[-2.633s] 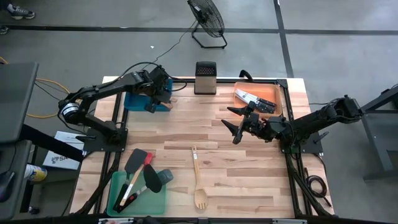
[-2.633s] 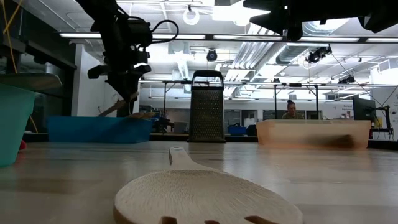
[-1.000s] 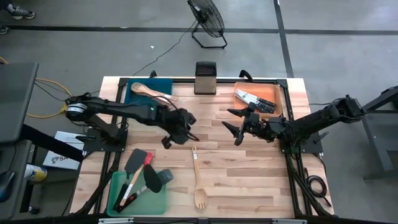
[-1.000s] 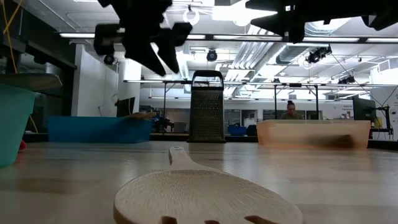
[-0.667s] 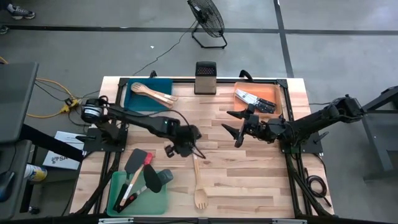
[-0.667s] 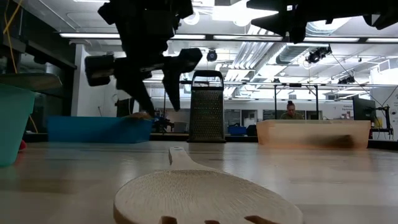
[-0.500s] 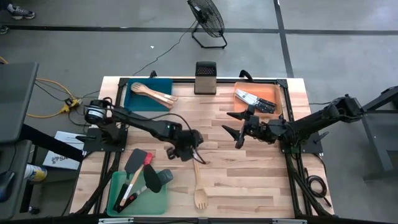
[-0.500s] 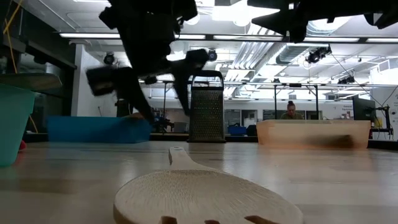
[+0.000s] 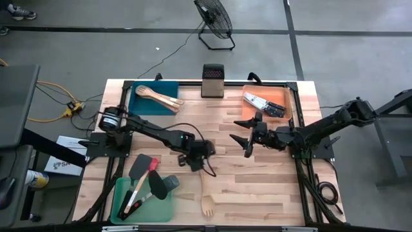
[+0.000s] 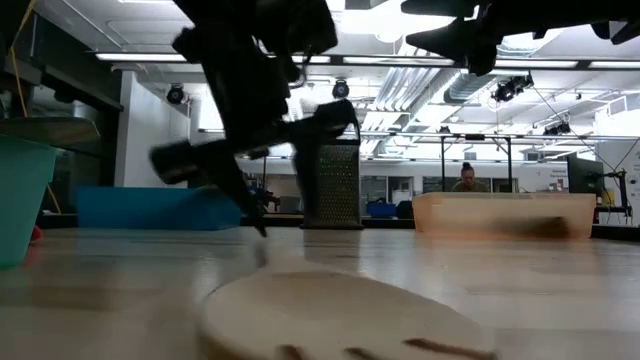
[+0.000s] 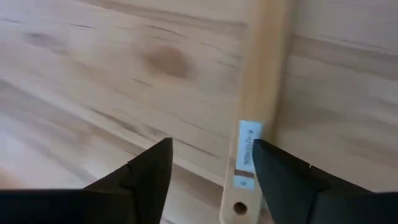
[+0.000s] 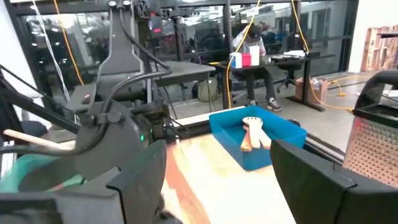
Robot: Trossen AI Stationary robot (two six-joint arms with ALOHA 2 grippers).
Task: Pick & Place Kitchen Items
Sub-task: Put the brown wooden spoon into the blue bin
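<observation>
A pale wooden fork (image 9: 206, 192) lies flat on the table, its tined head (image 10: 340, 320) toward the near edge. My left gripper (image 9: 199, 162) is open and low over the fork's far end. In the left wrist view its fingers (image 11: 211, 180) stand on either side of the handle's holed end (image 11: 239, 204). My right gripper (image 9: 247, 133) is open and empty, above the table right of centre, beside the orange tray. My left gripper comes at the fork's handle end (image 11: 244, 168) from above, its open fingers lying across the handle. One finger (image 11: 283, 180) stands right beside the handle's side. I cannot tell whether it touches. The fork lies flat on the table.
A blue tray (image 9: 168, 89) with wooden spoons stands at the far left. An orange tray (image 9: 278, 95) with knives stands at the far right. A green tray (image 9: 161, 206) with spatulas is at the near left. An upright metal grater (image 9: 212, 80) is at the far middle.
My left gripper has gone from over the blue tray toward the near edge and down, onto the fork's handle end, staying open. In the low view the fork's head has shifted a little and shows blurred.
</observation>
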